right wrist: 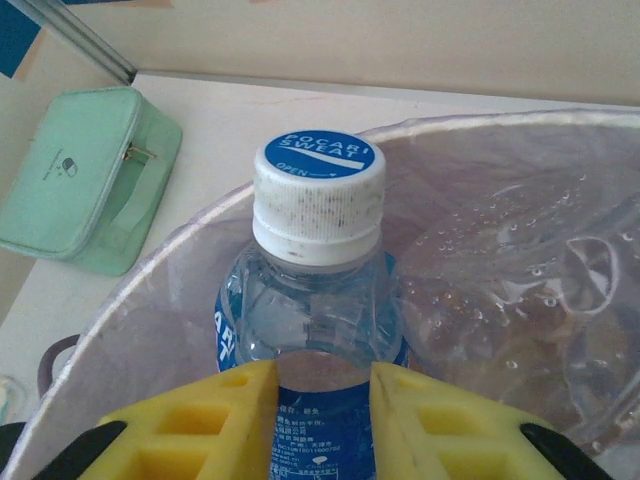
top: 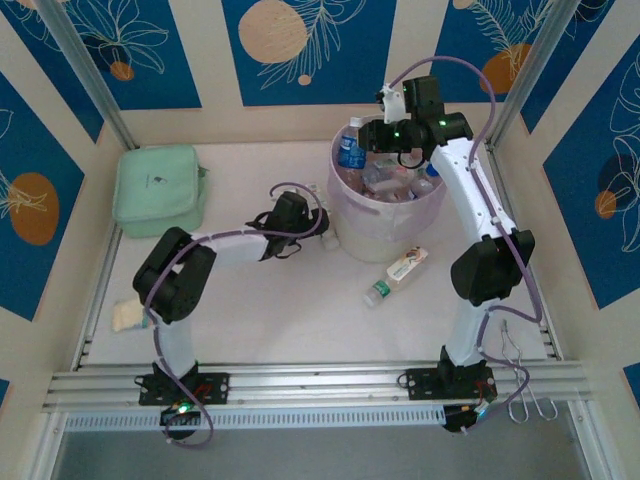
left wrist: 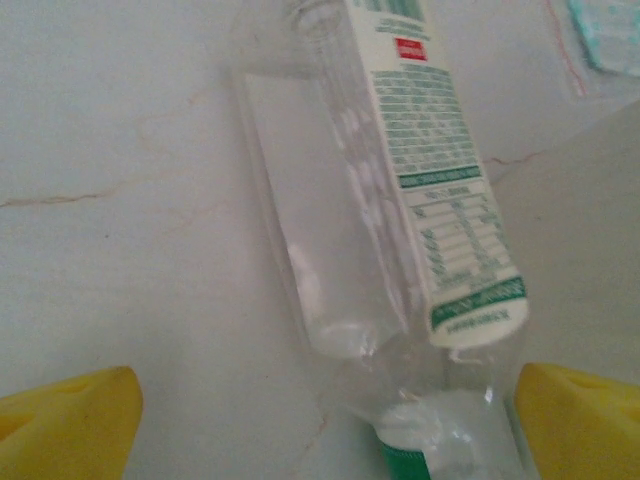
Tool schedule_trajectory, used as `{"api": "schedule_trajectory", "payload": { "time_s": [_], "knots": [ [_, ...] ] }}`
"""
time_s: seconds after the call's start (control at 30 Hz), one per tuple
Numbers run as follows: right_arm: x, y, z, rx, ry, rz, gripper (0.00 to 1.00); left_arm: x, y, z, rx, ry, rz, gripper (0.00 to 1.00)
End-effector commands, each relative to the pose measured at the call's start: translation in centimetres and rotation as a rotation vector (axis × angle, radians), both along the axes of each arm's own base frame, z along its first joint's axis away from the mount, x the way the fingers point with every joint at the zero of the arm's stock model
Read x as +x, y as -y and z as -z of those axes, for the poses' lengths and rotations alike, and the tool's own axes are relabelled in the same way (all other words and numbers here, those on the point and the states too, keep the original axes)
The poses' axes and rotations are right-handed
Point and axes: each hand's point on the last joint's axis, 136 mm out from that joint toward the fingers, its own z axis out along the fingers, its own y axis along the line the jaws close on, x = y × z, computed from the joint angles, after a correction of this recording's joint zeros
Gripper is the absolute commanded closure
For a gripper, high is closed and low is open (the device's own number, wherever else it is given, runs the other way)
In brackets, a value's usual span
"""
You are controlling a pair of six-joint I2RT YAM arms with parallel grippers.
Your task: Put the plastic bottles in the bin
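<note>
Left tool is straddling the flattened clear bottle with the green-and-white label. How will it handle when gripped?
The flattened bottle looks empty, so it is probably very light. Its creased walls will likely give under the left tool. Because it is flattened, it seems unlikely to roll.

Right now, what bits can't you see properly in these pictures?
1. Blue-label bottle: right wrist view, lower half hidden behind the right tool and the bottom edge.
2. Green-capped bottle: left wrist view, both ends cut off by the edges; label print too blurred to read.
3. Bin: top view, contents partly covered by the right arm, too small to count.
</note>
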Motion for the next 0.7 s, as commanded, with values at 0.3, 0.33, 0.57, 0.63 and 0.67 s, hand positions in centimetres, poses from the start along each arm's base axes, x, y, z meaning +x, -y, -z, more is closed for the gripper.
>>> {"api": "schedule_trajectory", "payload": {
  "time_s": [0.3, 0.33, 0.57, 0.63, 0.67],
  "knots": [
    [-7.0, 3.6, -9.7, 0.046, 0.186, 0.061, 0.47, 2.8, 0.7, 2.5, -0.019, -0.039, -0.022, 0.11],
    [-7.7, 4.1, -10.2, 0.063, 0.195, 0.069, 0.47, 2.8, 0.7, 2.8, -0.020, -0.046, -0.024, 0.12],
    [-11.9, 6.7, -10.5, 0.163, 0.194, 0.128, 0.45, 2.9, 0.2, 4.3, -0.018, -0.076, -0.050, 0.25],
    [-13.0, 7.7, -9.4, 0.170, 0.171, 0.170, 0.45, 2.8, 0.1, 4.5, -0.018, -0.079, -0.051, 0.30],
    [-13.6, 8.3, -8.7, 0.170, 0.153, 0.200, 0.44, 2.7, 0.0, 4.5, -0.019, -0.079, -0.051, 0.31]
  ]
}}
